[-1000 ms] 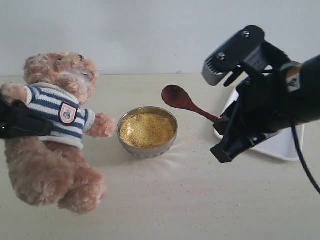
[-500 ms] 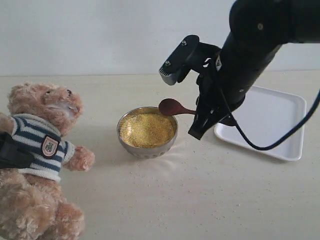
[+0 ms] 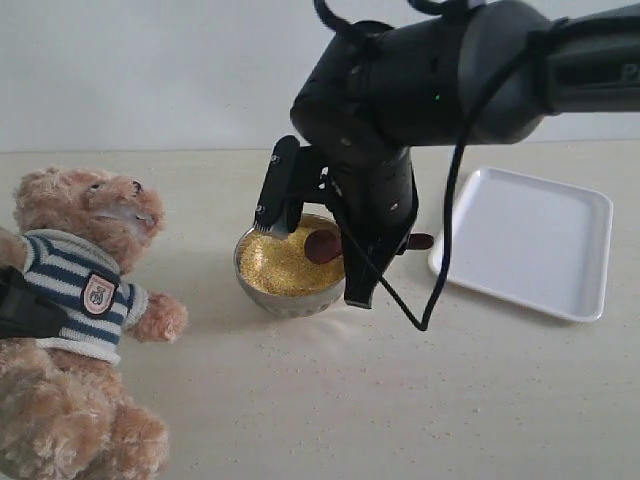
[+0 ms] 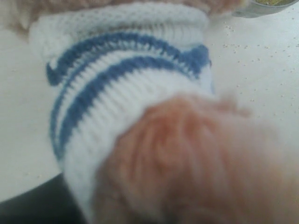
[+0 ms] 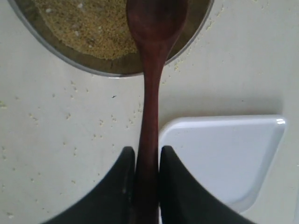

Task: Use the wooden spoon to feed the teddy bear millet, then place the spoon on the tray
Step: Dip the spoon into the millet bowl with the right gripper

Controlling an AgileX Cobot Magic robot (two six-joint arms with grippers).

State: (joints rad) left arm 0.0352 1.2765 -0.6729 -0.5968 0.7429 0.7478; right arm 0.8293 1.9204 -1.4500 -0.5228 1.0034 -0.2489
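The teddy bear [image 3: 85, 300] leans at the left edge in its striped shirt [image 4: 117, 84], face turned toward the metal bowl [image 3: 285, 300]. My left gripper [image 3: 18, 305] is a black shape at its back, shut on it; fur and shirt hide the fingers in the left wrist view. My right gripper [image 5: 146, 154] is shut on the wooden spoon's [image 5: 152, 70] handle. The spoon's oval end [image 3: 322, 245] sits low over the millet [image 3: 278, 262] at the bowl's right side. I cannot tell whether it touches the grains. The white tray [image 3: 530, 250] lies empty to the right.
Stray grains [image 5: 70, 116] dot the tabletop around the bowl. The bulky right arm [image 3: 400, 90] hangs over the bowl and hides its far rim. One tray corner [image 5: 219, 154] lies a little to the right of the right gripper. The bowl's rim [image 4: 266, 7] shows beyond the bear.
The right arm swung left and brought the spoon from beside the tray down over the millet. The bear came down and leftward a second ago and has held still since.
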